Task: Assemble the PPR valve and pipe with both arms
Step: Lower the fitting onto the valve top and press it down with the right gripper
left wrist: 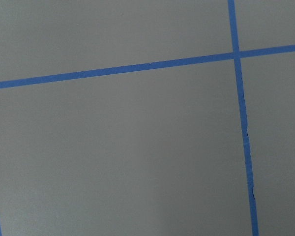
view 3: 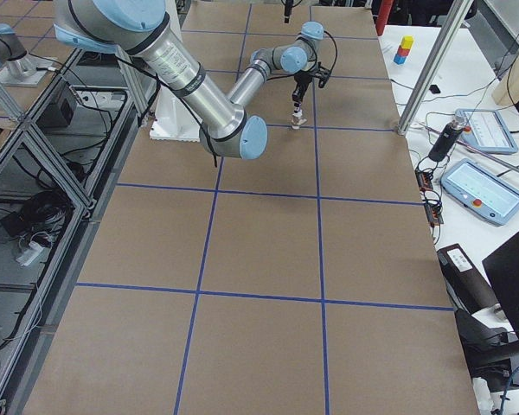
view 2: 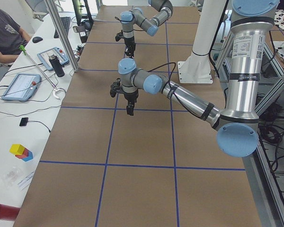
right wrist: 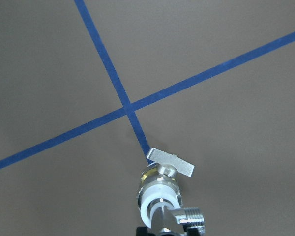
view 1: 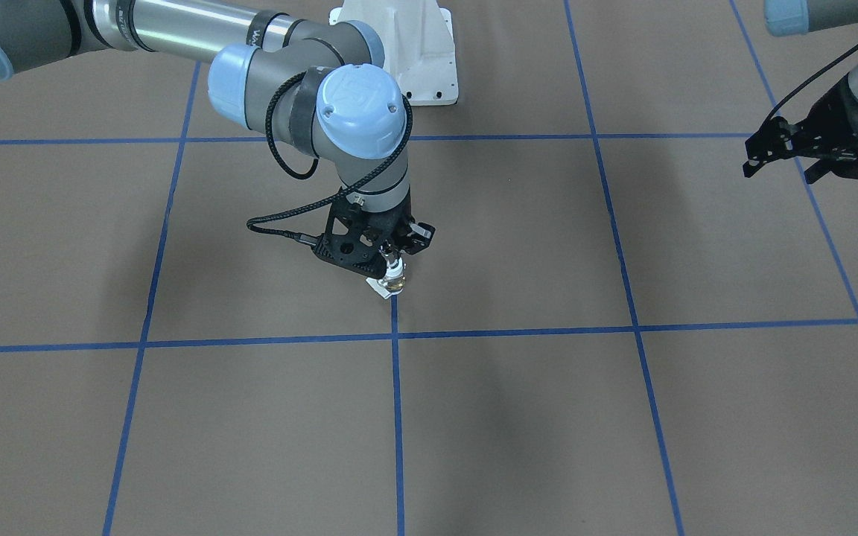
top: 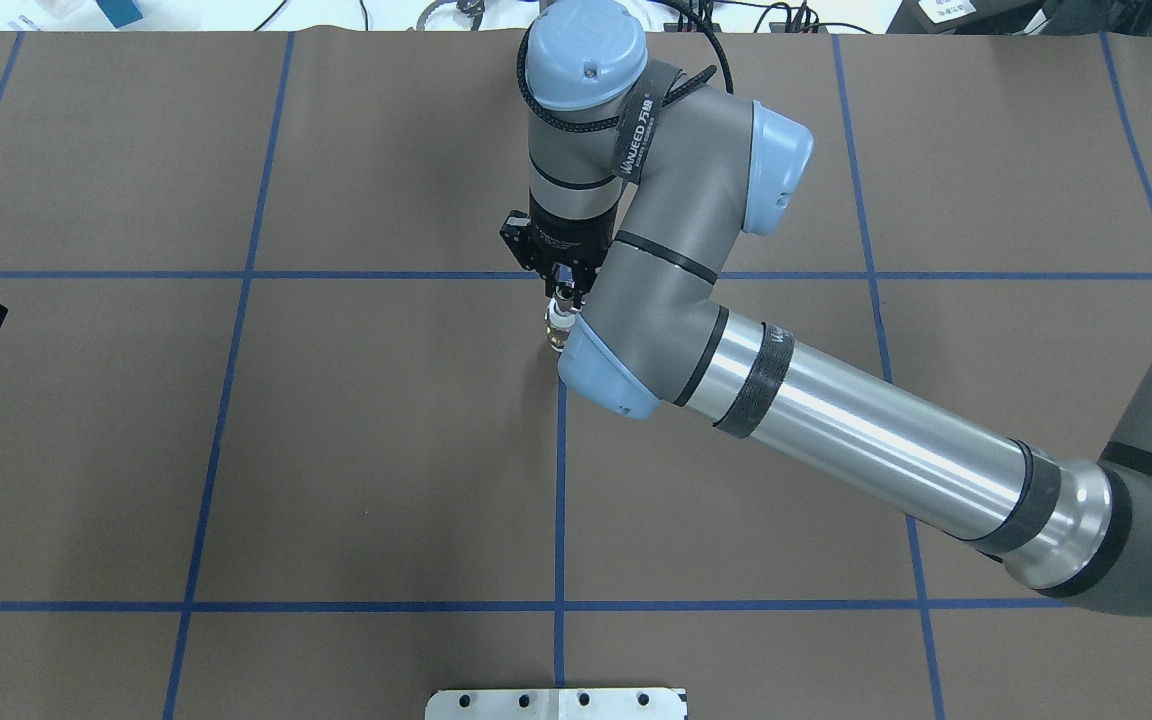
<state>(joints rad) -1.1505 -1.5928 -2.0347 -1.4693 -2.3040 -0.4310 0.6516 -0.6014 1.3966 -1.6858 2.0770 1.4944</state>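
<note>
Brown table (view 1: pixel 518 417) is carrying a blue tape grid (view 1: pixel 397 417). Right gripper (view 1: pixel 393 260) is pointing down at mid-table, clenching the PPR valve (view 1: pixel 393 281) over a line of that grid; contact with the table unclear. The valve's own silver threaded fitting is sitting next to its white end. Left gripper (view 1: pixel 775 167) is hovering well apart, fingers spread, empty.

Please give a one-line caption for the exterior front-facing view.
Right claw holds the PPR valve over a blue tape line; left claw open, aside.
</note>
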